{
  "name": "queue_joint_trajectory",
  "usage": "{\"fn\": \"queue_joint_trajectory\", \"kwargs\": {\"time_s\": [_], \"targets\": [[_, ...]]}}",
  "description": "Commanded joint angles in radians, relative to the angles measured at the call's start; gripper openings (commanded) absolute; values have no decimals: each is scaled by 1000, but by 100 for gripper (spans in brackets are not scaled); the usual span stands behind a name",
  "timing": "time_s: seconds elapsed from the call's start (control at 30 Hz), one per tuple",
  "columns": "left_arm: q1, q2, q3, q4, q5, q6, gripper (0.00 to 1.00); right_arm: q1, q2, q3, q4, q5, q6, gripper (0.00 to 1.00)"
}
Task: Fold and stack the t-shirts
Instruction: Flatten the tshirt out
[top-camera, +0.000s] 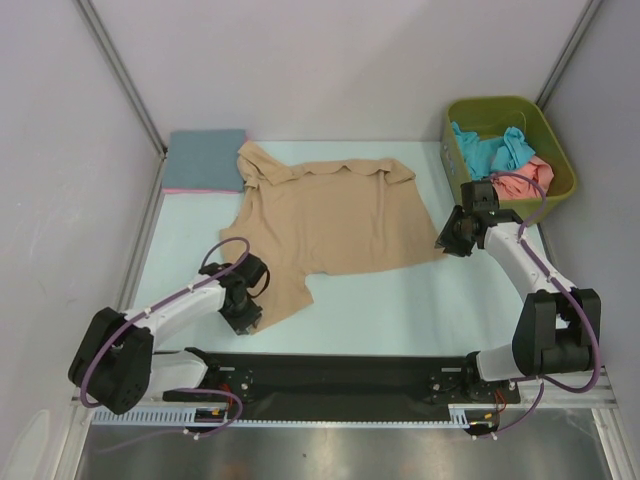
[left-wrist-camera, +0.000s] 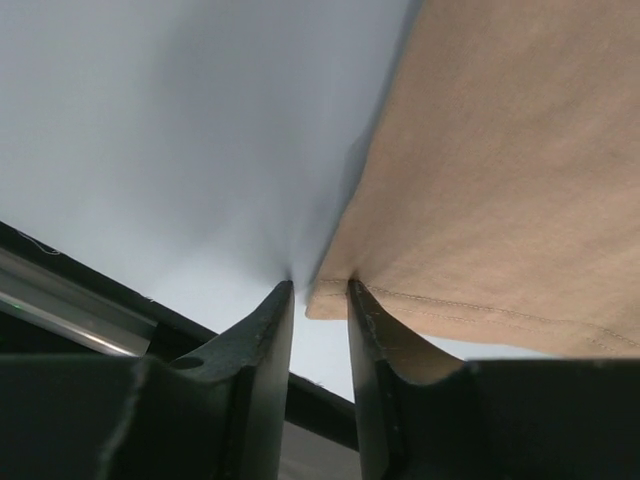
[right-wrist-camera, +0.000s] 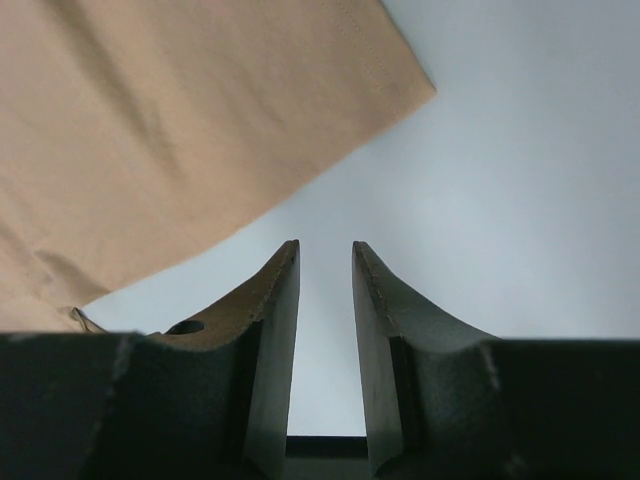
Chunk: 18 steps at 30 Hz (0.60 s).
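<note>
Flanking tan t-shirt (top-camera: 330, 215): folded blue shirt (top-camera: 205, 158), olive bin (top-camera: 497, 103).

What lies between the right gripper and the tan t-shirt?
Only bare table, seen in the right wrist view: the right gripper stands just short of the tan t-shirt.
</note>
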<state>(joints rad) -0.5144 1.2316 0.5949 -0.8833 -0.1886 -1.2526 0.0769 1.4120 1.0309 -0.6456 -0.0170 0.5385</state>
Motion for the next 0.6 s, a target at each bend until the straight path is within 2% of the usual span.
{"fn": "queue_joint_trajectory", "kwargs": {"time_s": [0.0, 0.07, 0.13, 0.17, 0.23, 0.37, 0.47, 0.57], "targets": [[2, 23, -24, 56, -11, 4, 32, 0, -25, 9, 20, -6, -5, 33], [13, 26, -33, 69, -17, 7, 27, 0, -24, 11, 23, -5, -6, 33], [22, 25, -43, 78, -20, 22, 17, 0, -18, 9, 26, -5, -8, 33], [28, 20, -44, 84, -20, 25, 8, 1, -13, 8, 26, 0, -9, 33], [31, 12, -47, 81, -22, 28, 0, 1, -2, 1, 26, 8, -6, 34], [34, -32, -12, 37, -49, 50, 0, 4, 30, -22, 46, 15, -3, 42], [37, -110, 55, -57, -98, 71, 0, 20, 68, -22, 61, 74, 31, 50], [37, -155, 129, -77, -118, 117, 0, 38, 103, -23, 83, 130, 103, 51]]}}
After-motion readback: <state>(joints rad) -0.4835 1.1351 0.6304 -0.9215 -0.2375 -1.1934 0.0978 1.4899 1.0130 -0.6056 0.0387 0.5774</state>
